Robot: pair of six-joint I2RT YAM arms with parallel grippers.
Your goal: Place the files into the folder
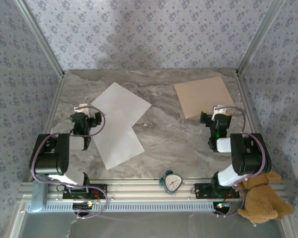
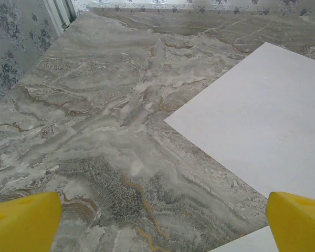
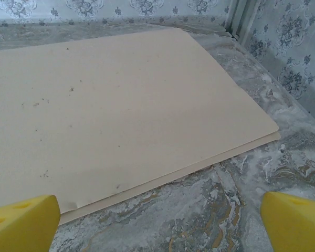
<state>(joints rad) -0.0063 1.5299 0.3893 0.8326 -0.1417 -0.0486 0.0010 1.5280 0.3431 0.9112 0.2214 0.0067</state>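
The files (image 1: 120, 119) are seen lying flat on the left half of the marble-patterned worktop (image 1: 164, 134). They are two white sheets overlapped at an angle to each other, the far sheet (image 1: 121, 100) turned like a diamond and the near sheet (image 1: 121, 144) reaching toward the arms' bases. Which sheet lies on top cannot be told.

The folder (image 1: 203, 95) is laid closed on the far right of the worktop, well apart from the files. In the right wrist view the folder (image 3: 121, 105) is shown as a flat tan cover, with the edge of the lower cover peeking out along its near and right sides.

The left end effector (image 1: 88, 113) is held just beside the left edge of the files. Its yellow fingertips (image 2: 23, 220) are spread wide and nothing is gripped between them. Bare worktop (image 2: 94, 105) is seen ahead of it, and the far sheet (image 2: 262, 115) to its right.

The right end effector (image 1: 219, 111) is placed at the folder's near right corner. Its fingertips (image 3: 296, 220) are likewise spread fully, with nothing held, and the folder's near edge lies just ahead of them.

A small clock (image 1: 172, 182) is set on the rail between the arm bases, and a plush bear (image 1: 260, 198) is propped beside the right base.
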